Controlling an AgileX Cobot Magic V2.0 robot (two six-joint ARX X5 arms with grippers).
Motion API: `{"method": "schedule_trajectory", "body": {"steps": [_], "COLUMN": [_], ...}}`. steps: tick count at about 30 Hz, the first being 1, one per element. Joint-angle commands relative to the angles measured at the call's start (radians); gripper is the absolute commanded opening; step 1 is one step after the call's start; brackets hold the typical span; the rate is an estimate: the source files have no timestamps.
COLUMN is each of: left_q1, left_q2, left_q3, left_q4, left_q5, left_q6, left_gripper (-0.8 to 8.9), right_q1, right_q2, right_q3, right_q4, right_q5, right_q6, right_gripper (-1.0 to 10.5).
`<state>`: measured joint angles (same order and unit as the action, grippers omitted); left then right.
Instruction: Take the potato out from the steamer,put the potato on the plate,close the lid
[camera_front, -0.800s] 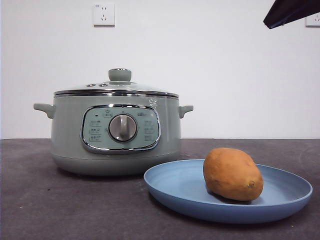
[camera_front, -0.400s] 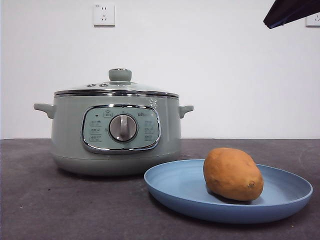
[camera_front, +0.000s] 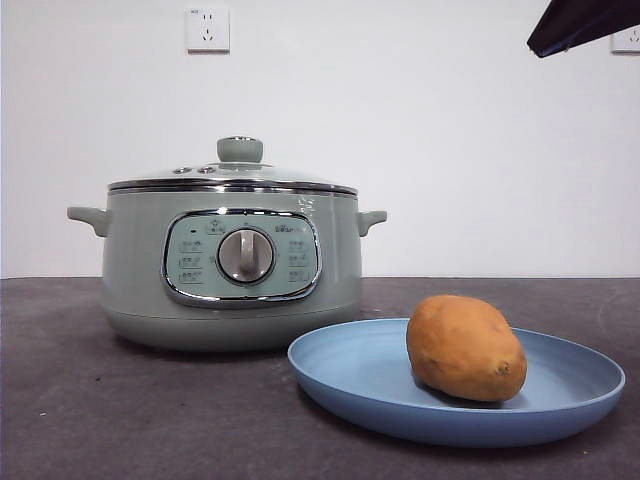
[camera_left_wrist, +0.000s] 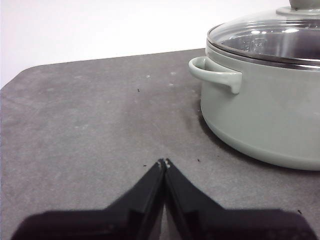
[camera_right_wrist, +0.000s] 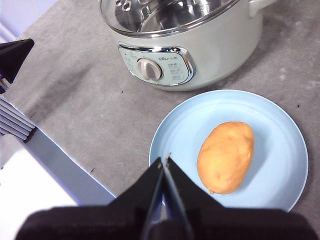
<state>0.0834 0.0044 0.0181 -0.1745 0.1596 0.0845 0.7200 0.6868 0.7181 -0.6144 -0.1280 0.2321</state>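
Note:
The orange-brown potato (camera_front: 466, 347) lies on the light-blue plate (camera_front: 350, 375) at the front right; both also show in the right wrist view, potato (camera_right_wrist: 226, 156) on plate (camera_right_wrist: 280, 130). The sage-green steamer (camera_front: 130, 280) stands left of the plate with the glass lid (camera_front: 240, 172) resting closed on it. My right gripper (camera_right_wrist: 165, 161) is shut and empty, high above the plate's near edge; a black arm tip (camera_front: 580, 22) shows at the top right corner. My left gripper (camera_left_wrist: 163, 163) is shut and empty, low over the table beside the steamer's side handle (camera_left_wrist: 216, 75).
The dark grey table (camera_front: 150, 420) spreads around the pot and plate. A wall socket (camera_front: 207, 29) sits on the white wall behind. In the right wrist view the table's edge (camera_right_wrist: 55, 155) and the other arm's black tip (camera_right_wrist: 12, 55) show beside the steamer.

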Motion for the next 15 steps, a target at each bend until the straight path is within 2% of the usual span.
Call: {"method": "schedule_trajectory", "body": {"steps": [1, 9, 13, 15], "left_q1": [0.003, 0.003, 0.003, 0.003], "left_q2": [-0.003, -0.003, -0.003, -0.003], "left_q3": [-0.016, -0.016, -0.016, -0.016], "left_q4": [0.002, 0.002, 0.002, 0.002], "left_q5": [-0.002, -0.002, -0.002, -0.002], "left_q6": [-0.006, -0.006, -0.006, -0.006], "left_gripper": [-0.04, -0.04, -0.04, -0.04], "right_q1": [0.000, 0.000, -0.003, -0.036], "right_q2": [-0.001, -0.001, -0.008, -0.033], "right_q3": [0.005, 0.005, 0.005, 0.005], "right_q4": [0.000, 0.000, 0.000, 0.000], "right_q5": [0.003, 0.003, 0.013, 0.053], "right_q6": [0.005, 0.004, -0.054, -0.073], "right_gripper": [0.0, 0.0, 0.0, 0.0]}}
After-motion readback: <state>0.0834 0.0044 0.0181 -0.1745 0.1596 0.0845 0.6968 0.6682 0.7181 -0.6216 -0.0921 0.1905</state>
